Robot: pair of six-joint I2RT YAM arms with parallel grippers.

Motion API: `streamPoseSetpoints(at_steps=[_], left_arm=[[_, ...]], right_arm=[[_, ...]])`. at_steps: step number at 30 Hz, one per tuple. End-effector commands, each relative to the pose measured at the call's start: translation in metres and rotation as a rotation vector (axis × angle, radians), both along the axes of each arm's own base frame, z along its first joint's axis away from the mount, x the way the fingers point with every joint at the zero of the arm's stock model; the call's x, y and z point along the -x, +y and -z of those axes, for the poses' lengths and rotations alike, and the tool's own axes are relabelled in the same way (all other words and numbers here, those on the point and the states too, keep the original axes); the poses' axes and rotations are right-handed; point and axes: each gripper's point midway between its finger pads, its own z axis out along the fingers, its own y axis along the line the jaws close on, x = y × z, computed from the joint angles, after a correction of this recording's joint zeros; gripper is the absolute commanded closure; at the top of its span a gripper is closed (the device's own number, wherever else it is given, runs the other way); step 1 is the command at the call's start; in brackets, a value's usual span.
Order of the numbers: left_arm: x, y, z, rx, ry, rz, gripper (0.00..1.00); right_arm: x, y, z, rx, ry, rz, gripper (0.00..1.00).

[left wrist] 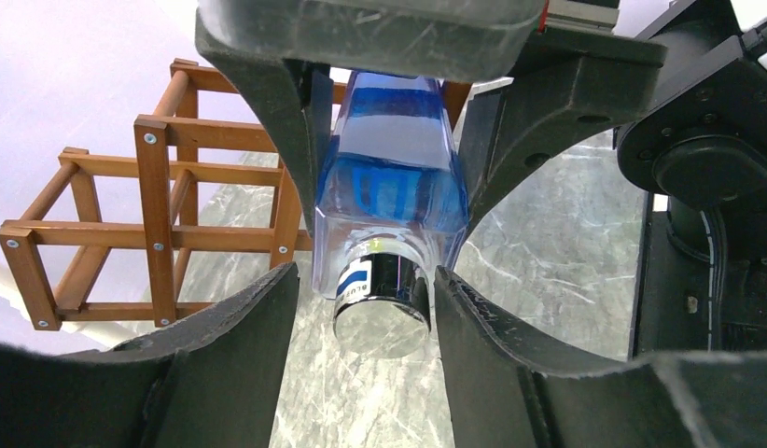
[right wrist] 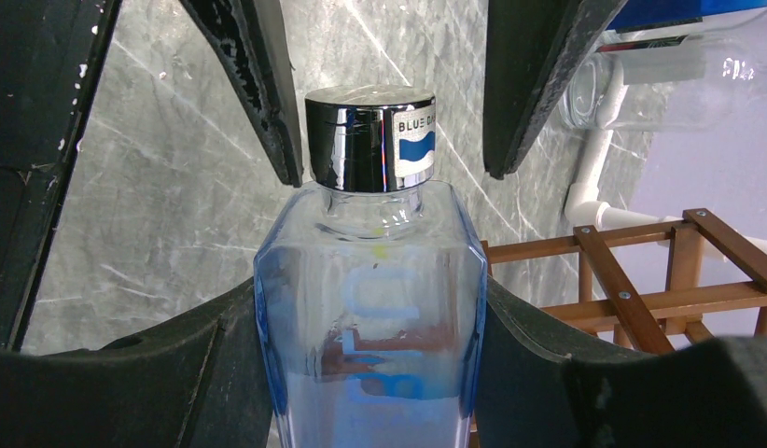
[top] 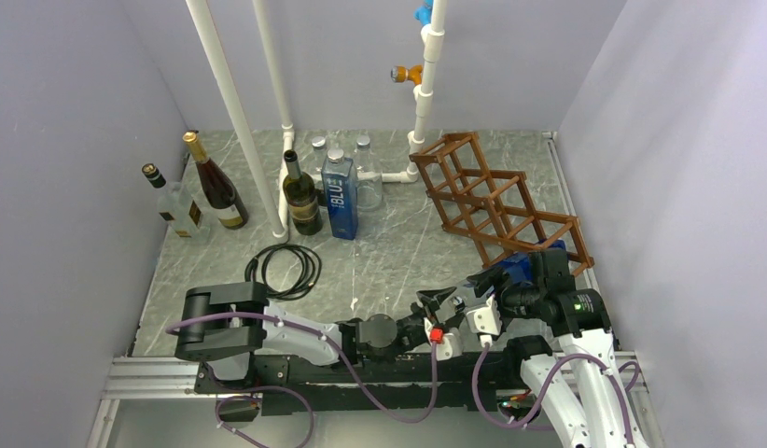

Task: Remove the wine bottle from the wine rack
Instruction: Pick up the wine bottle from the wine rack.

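While the right gripper [right wrist: 370, 313] is clamping the square glass body of the wine bottle [left wrist: 389, 187] between its two fingers, the left gripper [left wrist: 380, 280] is sitting with its jaws parted around the chrome cap [right wrist: 370, 140]. It has one finger on each side, and a sliver of the table [top: 398, 252] is showing between pad and metal, so it is not gripping anything yet.

The bottle is lying roughly level at the near, lowest end of the wine rack [top: 496, 201], with its cap pointing out from that end toward the left arm. From here I cannot tell whether its base is resting in the last cell or is already out of the frame.

The hold makes sense to me. The right fingers are taking the wide, flat-sided body because that is where the weight is and where the pads are getting the most glass. The left arm is lining up on the narrow end, I'd guess, to steady the bottle or take it over, keeping it from swinging against the wooden bars beside it.

The glass and the polished cap both look slippery, and the cap is offering little to pinch. I'd want the left fingers closing squarely on it before the right ones give up anything.
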Motion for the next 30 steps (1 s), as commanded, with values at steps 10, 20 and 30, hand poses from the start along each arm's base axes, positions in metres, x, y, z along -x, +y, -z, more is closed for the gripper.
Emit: streamPoseSetpoints(at_steps=[10,20,30], left_arm=[[0.003,-0.015,-0.012,0.055,0.005,0.006,0.47],[0.001,-0.016,-0.009,0.039,0.008,-0.005,0.85],[-0.004,-0.005,-0.019,0.081,0.019,-0.042,1.0]], right_arm=[[0.009,0.013,-0.003,-0.074,0.032,-0.043,0.69],[0.009,0.013,-0.003,-0.075,0.03,-0.044,0.68],[0.009,0.011,0.002,-0.063,0.038,-0.03,0.48]])
